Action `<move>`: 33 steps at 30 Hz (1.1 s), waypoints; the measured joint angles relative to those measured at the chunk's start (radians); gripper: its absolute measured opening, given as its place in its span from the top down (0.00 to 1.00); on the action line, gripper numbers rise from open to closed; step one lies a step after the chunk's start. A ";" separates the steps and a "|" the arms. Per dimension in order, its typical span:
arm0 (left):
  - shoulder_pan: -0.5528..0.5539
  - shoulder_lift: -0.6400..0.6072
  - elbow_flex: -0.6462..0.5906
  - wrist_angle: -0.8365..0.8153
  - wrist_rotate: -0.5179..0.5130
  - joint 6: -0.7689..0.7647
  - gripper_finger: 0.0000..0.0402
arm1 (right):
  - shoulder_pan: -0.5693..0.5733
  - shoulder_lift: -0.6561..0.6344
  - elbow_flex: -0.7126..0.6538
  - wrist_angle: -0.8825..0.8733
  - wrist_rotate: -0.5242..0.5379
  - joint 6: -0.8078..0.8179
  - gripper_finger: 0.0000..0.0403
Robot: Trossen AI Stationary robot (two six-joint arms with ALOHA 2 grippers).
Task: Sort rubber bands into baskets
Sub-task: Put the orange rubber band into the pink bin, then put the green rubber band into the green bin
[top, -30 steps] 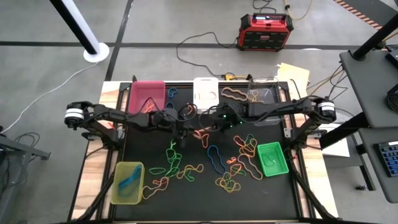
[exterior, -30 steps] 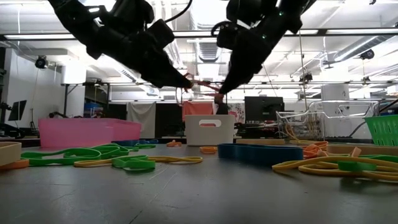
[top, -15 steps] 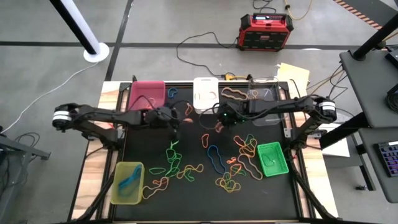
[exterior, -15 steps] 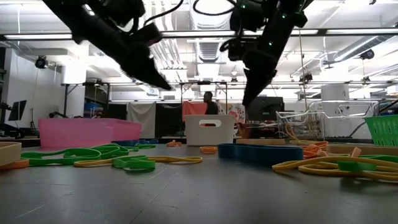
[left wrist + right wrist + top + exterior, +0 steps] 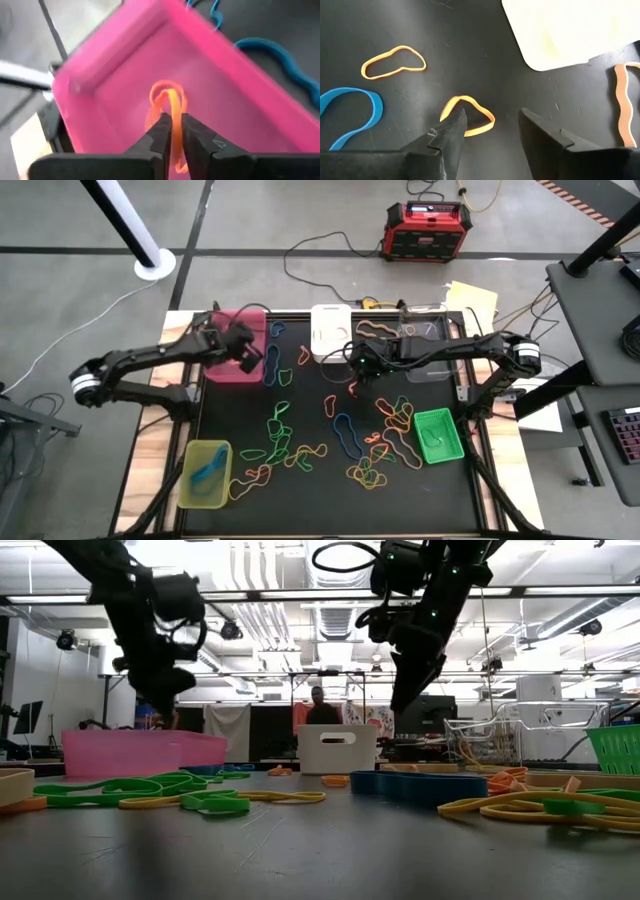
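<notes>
Orange band (image 5: 171,116) pinched in left jaws above pink basket (image 5: 240,105), carried there from mid-bench; right jaws now wide over another orange band (image 5: 468,116).

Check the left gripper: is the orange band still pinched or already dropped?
Still pinched. The left gripper has its fingers nearly shut on the orange band, hanging over the pink basket.

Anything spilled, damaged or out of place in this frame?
Nothing damaged. Loose rubber bands litter the mat, unsorted as expected. The left gripper pinches an orange band over the pink basket.
</notes>
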State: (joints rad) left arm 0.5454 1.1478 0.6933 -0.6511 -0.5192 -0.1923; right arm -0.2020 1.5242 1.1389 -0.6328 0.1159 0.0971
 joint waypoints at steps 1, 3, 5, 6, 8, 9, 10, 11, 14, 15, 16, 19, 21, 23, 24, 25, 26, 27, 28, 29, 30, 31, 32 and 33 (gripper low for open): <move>0.021 0.007 0.000 0.001 0.007 -0.001 0.90 | 0.000 0.000 0.000 0.005 0.000 0.000 0.56; 0.048 0.023 0.000 0.003 0.006 -0.001 0.86 | 0.000 0.000 0.000 0.015 0.000 0.000 0.54; 0.061 0.040 0.000 0.003 0.006 -0.001 0.80 | 0.000 0.000 0.000 0.018 0.000 0.000 0.53; 0.063 0.047 0.000 0.002 0.006 -0.001 0.76 | 0.000 0.000 0.000 0.018 0.000 0.000 0.53; 0.064 0.058 0.000 0.005 0.000 -0.001 0.69 | 0.000 0.000 0.000 0.019 -0.001 0.000 0.53; 0.064 0.062 0.000 0.005 -0.001 -0.001 0.66 | 0.000 0.000 0.000 0.020 -0.001 0.000 0.52; 0.064 0.066 0.000 0.005 -0.001 -0.001 0.62 | 0.000 0.000 0.000 0.021 -0.001 0.000 0.52; 0.061 0.066 0.000 0.005 0.006 0.000 0.60 | 0.000 0.000 0.000 0.022 -0.001 0.000 0.52; 0.047 0.057 0.000 0.005 0.090 0.001 0.54 | 0.000 0.000 0.000 0.022 -0.001 -0.001 0.52; 0.039 0.049 0.000 0.006 0.132 0.006 0.52 | 0.000 0.000 0.000 0.021 -0.001 -0.002 0.52; 0.030 0.042 0.000 0.009 0.172 0.014 0.52 | 0.000 0.000 -0.001 0.021 -0.001 -0.002 0.52; -0.011 0.018 0.000 0.013 0.243 0.017 0.51 | 0.000 0.000 -0.001 0.021 -0.002 -0.003 0.52; -0.051 0.004 0.000 0.013 0.249 0.009 0.51 | 0.000 0.000 -0.001 0.022 -0.002 -0.008 0.52; -0.098 -0.006 0.000 0.013 0.250 0.006 0.52 | 0.000 0.000 -0.001 0.022 -0.002 -0.014 0.52; -0.122 -0.009 0.004 0.009 0.253 0.005 0.52 | 0.000 0.000 -0.001 0.023 -0.002 -0.016 0.52; -0.150 -0.009 0.012 0.003 0.262 0.005 0.52 | 0.000 0.000 -0.001 0.023 -0.003 -0.017 0.52; -0.180 -0.010 0.022 0.004 0.278 0.011 0.52 | 0.000 0.000 -0.001 0.024 -0.003 -0.019 0.52; -0.214 -0.010 0.033 0.008 0.297 0.026 0.52 | 0.000 0.000 -0.001 0.024 -0.004 -0.019 0.52; -0.250 -0.008 0.043 0.011 0.317 0.045 0.52 | 0.000 0.000 -0.001 0.024 -0.009 -0.019 0.52; -0.288 -0.005 0.054 0.011 0.334 0.065 0.52 | 0.000 0.000 -0.001 0.024 -0.012 -0.019 0.52; -0.325 -0.002 0.065 0.011 0.340 0.083 0.52 | 0.001 0.000 -0.001 0.024 -0.012 -0.019 0.52; -0.361 0.002 0.075 0.013 0.347 0.104 0.52 | 0.001 0.000 -0.001 0.024 -0.013 -0.019 0.52; -0.396 0.006 0.084 0.017 0.347 0.122 0.52 | 0.001 0.000 -0.001 0.024 -0.013 -0.019 0.52; -0.426 0.012 0.091 0.026 0.347 0.140 0.52 | 0.001 0.000 -0.001 0.024 -0.014 -0.019 0.52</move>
State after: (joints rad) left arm 0.1190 1.1595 0.7841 -0.6254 -0.1722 -0.0525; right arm -0.2008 1.5242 1.1381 -0.6088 0.1019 0.0780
